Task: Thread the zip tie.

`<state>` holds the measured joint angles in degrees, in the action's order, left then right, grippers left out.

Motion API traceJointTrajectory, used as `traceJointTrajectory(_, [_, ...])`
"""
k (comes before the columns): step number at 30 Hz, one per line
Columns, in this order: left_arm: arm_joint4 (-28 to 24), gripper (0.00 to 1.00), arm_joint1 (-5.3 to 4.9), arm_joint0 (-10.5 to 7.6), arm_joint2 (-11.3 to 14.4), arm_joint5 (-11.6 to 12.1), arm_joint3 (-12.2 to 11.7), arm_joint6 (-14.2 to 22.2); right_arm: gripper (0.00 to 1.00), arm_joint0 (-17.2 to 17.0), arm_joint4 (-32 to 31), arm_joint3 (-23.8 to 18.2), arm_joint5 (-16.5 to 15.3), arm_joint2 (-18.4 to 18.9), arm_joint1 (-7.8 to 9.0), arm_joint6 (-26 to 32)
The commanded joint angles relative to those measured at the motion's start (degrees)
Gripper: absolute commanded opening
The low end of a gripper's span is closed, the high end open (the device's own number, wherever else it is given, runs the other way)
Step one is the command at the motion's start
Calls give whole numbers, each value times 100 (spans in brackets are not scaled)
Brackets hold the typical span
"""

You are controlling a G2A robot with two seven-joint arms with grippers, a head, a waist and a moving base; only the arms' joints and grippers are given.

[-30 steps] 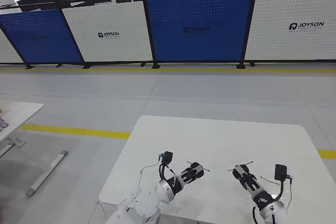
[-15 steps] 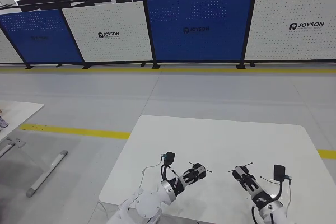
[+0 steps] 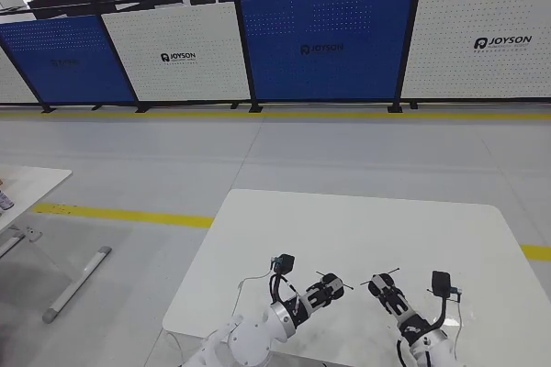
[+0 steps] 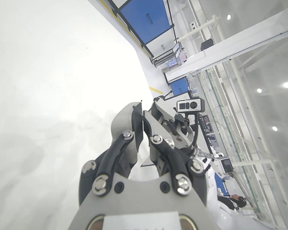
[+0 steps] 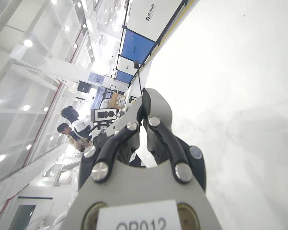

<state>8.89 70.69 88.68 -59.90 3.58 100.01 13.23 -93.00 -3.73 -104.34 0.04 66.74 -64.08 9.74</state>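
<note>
Over the near part of the white table [image 3: 367,225], the right gripper [image 3: 377,283] [image 5: 143,101] is clamped on the black zip tie [image 3: 388,272] [image 5: 139,78], whose head end sticks out past the fingertips. The left gripper [image 3: 328,287] [image 4: 142,111], jaws pressed together, pinches a thin black strip [image 3: 342,283] that pokes out on both sides; whether it belongs to the same tie I cannot tell. Since a second ago the two grippers have drawn closer together, and they now stand near each other, apart.
</note>
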Motion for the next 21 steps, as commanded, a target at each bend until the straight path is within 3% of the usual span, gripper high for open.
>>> traceJointTrajectory(1, [0, 0, 0, 0, 0, 0, 0, 1, 0, 0, 0, 0, 1, 0, 0, 0])
traceJointTrajectory(14, [0, 0, 0, 0, 0, 0, 0, 1, 0, 6, -35, -14, -28, 0, -2, -26])
traceJointTrajectory(21, [0, 0, 0, 0, 0, 0, 0, 1, 0, -186, -311, -41, -729, 52, -2, -174])
